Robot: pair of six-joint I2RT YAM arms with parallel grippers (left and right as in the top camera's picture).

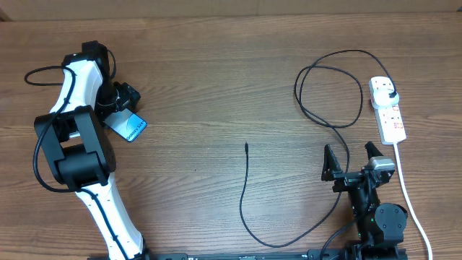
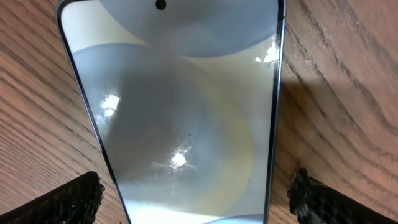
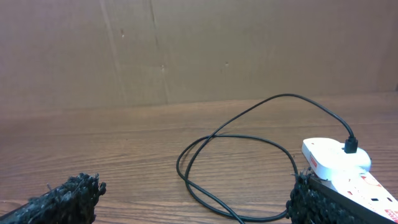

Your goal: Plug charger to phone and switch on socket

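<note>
Fingers of right gripper [image 1: 352,160] spread wide at near table edge, nothing between them; coarse black pads [image 3: 62,199], foam-like. Just left of it, thin black charger cable [image 1: 246,173] laid in a long U across matte wood-grain table [image 1: 202,79]; small connector tip [image 1: 247,144] lying free, well apart from phone. Further out, same cable crossed over itself in a loose ring, plug [image 1: 390,94] seated in far end of white round-ended power strip [image 1: 392,119]. Red-marked switches on strip, position not readable. Thicker white cord [image 1: 408,195] trailing back past right gripper. Far left: phone [image 1: 131,128], slim, glossy, cyan-screened, flat on table under left gripper [image 2: 199,214]; fingers wide apart, straddling its long edges, clear of both. Plain brown wall [image 3: 186,50] beyond.
</note>
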